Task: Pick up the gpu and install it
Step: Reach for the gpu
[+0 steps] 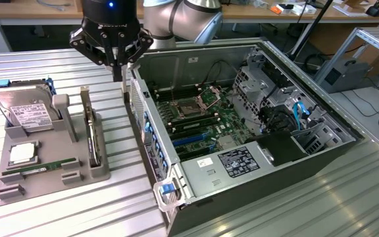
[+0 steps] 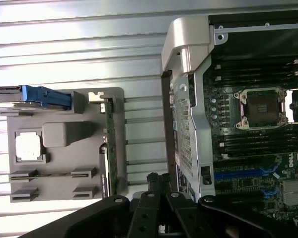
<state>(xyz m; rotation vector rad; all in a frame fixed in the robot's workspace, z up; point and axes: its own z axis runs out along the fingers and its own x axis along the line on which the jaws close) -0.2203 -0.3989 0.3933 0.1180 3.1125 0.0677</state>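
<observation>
The gpu (image 1: 93, 143) stands on edge in your grey holder tray (image 1: 45, 183), not yet picked up. Your gripper (image 1: 118, 74) hangs empty, fingers together, beside the open computer case (image 1: 199, 170).

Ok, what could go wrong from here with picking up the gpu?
The gripper is shut and hangs by the case wall, not over the gpu; lowered there, it could strike the wall. The gpu stands on edge in a narrow holder slot, so a skewed grasp might jam it or lift the holder.
</observation>
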